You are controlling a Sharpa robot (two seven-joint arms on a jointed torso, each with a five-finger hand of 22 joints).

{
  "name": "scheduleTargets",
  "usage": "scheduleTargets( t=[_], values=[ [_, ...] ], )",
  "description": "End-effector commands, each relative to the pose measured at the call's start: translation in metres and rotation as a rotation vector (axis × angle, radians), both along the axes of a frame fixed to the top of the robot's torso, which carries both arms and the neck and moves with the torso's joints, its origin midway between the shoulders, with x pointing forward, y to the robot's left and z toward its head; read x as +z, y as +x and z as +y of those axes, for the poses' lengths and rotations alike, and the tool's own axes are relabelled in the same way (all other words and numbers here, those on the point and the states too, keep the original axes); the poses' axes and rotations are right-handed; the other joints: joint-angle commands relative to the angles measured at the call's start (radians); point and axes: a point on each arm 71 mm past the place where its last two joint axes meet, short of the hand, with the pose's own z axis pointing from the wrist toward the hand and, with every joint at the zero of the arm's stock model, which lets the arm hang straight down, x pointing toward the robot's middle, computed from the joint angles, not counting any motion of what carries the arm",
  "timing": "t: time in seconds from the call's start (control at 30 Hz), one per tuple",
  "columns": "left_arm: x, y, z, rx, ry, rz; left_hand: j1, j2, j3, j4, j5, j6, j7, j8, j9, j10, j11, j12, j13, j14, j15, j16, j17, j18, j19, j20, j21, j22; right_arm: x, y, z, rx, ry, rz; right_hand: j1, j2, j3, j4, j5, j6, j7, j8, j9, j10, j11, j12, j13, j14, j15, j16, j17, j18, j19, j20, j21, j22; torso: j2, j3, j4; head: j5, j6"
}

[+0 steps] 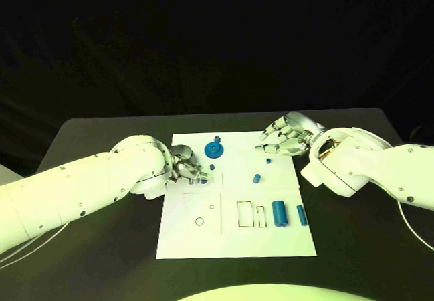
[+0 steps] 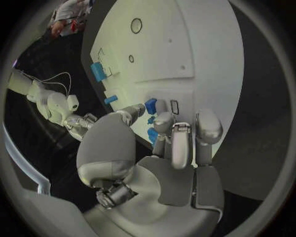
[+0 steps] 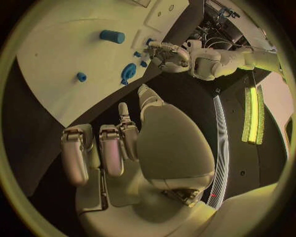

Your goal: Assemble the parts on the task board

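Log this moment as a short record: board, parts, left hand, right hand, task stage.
board: white task board lying flat in the middle of the black table
parts: blue round part at the far end; blue cylinder and a slimmer blue bar lying at the near right; small blue pieces mid-board
left hand: left hand at the board's left edge, fingertips by small blue pieces; whether it holds one cannot be told
right hand: right hand over the far right corner, fingers apart, holding nothing
task stage: parts still loose; outlined slots unfilled
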Motion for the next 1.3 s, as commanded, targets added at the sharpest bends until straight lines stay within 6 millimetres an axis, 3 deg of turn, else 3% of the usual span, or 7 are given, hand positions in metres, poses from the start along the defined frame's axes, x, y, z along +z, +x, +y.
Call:
scheduleTargets(
  t=[0.03,0.23,0.57,0.83,0.93,1.1,1.3],
  values=[
    [0.001,-0.001,-0.001,-0.008,-0.001,0.000,0.010,0.000,-0.018,0.019,-0.017,0.009,0.001,-0.001,-0.003,0.004,-0.004,0.006,0.004,0.079,-0.005,0.007,0.158,-0.019,0.007,0.000,-0.004,0.001,0.001,0.000,0.000,0.004,0.009,-0.019,-0.011,0.002,-0.004,0.001,-0.001,-0.008,-0.002,0.007,0.002,-0.005,-0.006,-0.007,0.127,0.097,-0.010,-0.007,0.235,-0.006,0.102,-0.006,-0.001,0.261,0.000,-0.0002,-0.0004,0.001,0.002],
    [0.003,-0.002,0.001,-0.005,-0.007,-0.004,0.012,-0.007,-0.046,0.040,-0.031,0.009,0.000,0.001,-0.007,0.006,-0.004,0.009,0.007,0.079,-0.005,0.008,0.159,-0.019,0.008,-0.001,-0.004,0.002,0.000,0.000,0.000,0.003,0.010,-0.019,-0.013,0.003,-0.005,0.000,0.000,-0.008,-0.002,0.007,0.002,-0.006,-0.006,-0.008,0.126,0.095,-0.010,-0.011,0.226,-0.003,0.097,-0.006,-0.012,0.255,-0.001,0.0009,-0.0010,0.002,0.005],
    [0.012,-0.003,0.002,0.011,-0.051,-0.004,0.006,-0.005,-0.060,0.042,-0.041,0.008,0.000,0.002,-0.009,0.001,-0.004,0.003,-0.001,0.078,-0.005,0.005,0.153,-0.019,0.008,0.000,-0.004,0.001,-0.002,0.000,-0.001,0.001,0.010,-0.016,-0.016,0.003,-0.005,0.000,0.001,-0.009,-0.003,0.008,0.002,-0.009,-0.006,-0.012,0.123,0.093,-0.010,-0.014,0.218,0.000,0.091,-0.006,-0.024,0.248,-0.001,-0.0011,-0.0006,0.001,0.018],
    [0.039,0.013,0.022,0.075,-0.134,-0.009,0.073,0.015,-0.078,0.040,-0.027,-0.043,0.019,-0.008,-0.019,-0.063,0.011,-0.053,-0.088,0.064,0.007,-0.017,0.104,-0.010,-0.023,0.008,-0.031,-0.044,-0.003,0.001,-0.003,-0.006,0.009,-0.015,-0.016,0.003,-0.005,0.000,0.001,-0.009,-0.003,0.008,0.002,-0.009,-0.006,-0.012,0.123,0.093,-0.010,-0.014,0.218,0.000,0.091,-0.006,-0.024,0.248,-0.001,0.0007,0.0011,0.004,0.022],
    [0.055,0.026,0.033,0.103,-0.145,-0.037,0.085,0.017,-0.091,0.041,-0.028,-0.077,0.033,-0.036,-0.033,-0.073,0.023,-0.059,-0.103,0.063,0.016,-0.019,0.099,-0.010,-0.024,0.015,-0.032,-0.047,-0.003,0.001,-0.004,-0.009,0.009,-0.016,-0.016,0.003,-0.005,0.000,0.001,-0.009,-0.003,0.008,0.002,-0.009,-0.006,-0.012,0.123,0.093,-0.010,-0.014,0.218,0.000,0.091,-0.006,-0.024,0.248,0.000,0.0006,0.0028,0.005,0.024],
    [0.071,0.042,0.044,0.130,-0.141,-0.060,0.099,0.023,-0.112,0.041,-0.027,-0.114,0.056,-0.086,-0.058,-0.096,0.042,-0.080,-0.140,0.062,0.032,-0.021,0.094,-0.009,-0.028,0.028,-0.037,-0.052,-0.003,0.001,-0.005,-0.011,0.009,-0.017,-0.018,0.004,-0.006,0.000,0.002,-0.009,-0.003,0.008,0.002,-0.010,-0.007,-0.013,0.122,0.092,-0.010,-0.015,0.216,0.001,0.090,-0.006,-0.026,0.247,0.004,0.0009,-0.0009,0.009,0.029],
    [0.077,0.060,0.048,0.152,-0.132,-0.104,0.121,0.031,-0.138,0.041,-0.027,-0.146,0.081,-0.141,-0.083,-0.183,0.066,-0.175,-0.279,0.053,0.053,-0.034,0.065,-0.001,-0.054,0.046,-0.058,-0.090,-0.003,0.001,-0.005,-0.011,0.009,-0.016,-0.018,0.004,-0.006,0.000,0.002,-0.009,-0.003,0.008,0.002,-0.010,-0.007,-0.013,0.122,0.092,-0.010,-0.015,0.216,0.001,0.090,-0.006,-0.026,0.247,0.008,-0.0006,-0.0016,0.010,0.032]
  ],
)
